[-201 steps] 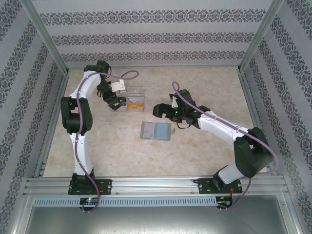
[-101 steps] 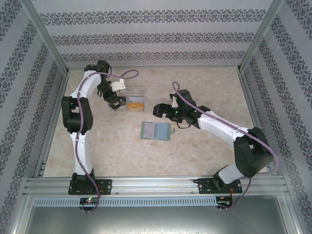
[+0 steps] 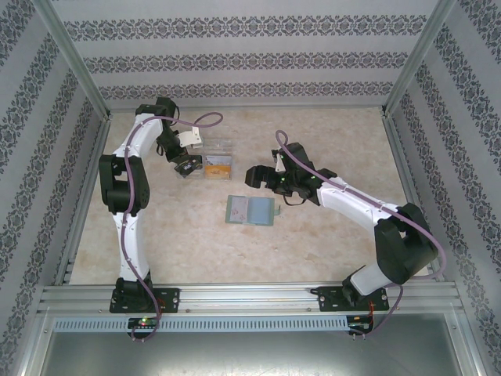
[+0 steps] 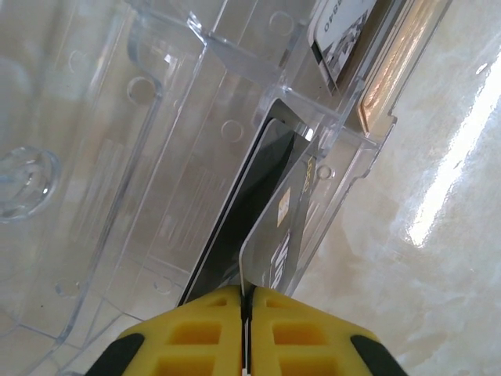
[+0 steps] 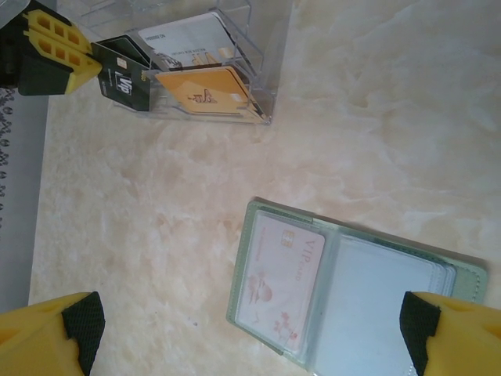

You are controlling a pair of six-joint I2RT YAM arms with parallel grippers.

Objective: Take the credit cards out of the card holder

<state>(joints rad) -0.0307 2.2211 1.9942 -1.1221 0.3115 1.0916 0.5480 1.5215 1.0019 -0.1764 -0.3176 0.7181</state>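
A pale marbled surface (image 3: 329, 141) carries a clear plastic tray (image 3: 223, 146) and, nearer the middle, the green card holder (image 3: 251, 210), lying open. The right end effector (image 3: 254, 177) hovers near it, jaws spread wide, empty. The left end effector (image 4: 246, 294) is clamped shut on a black card (image 4: 266, 196) standing between the tray's clear dividers. An orange card (image 5: 205, 90) and a whitish card (image 5: 192, 35) sit in the tray beside it. A pale card (image 5: 278, 282) sits in a card holder pocket. Arms and card holder sit as a second ago.

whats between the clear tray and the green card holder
Nothing; bare marble table lies between the clear tray and the card holder, as the right wrist view shows.
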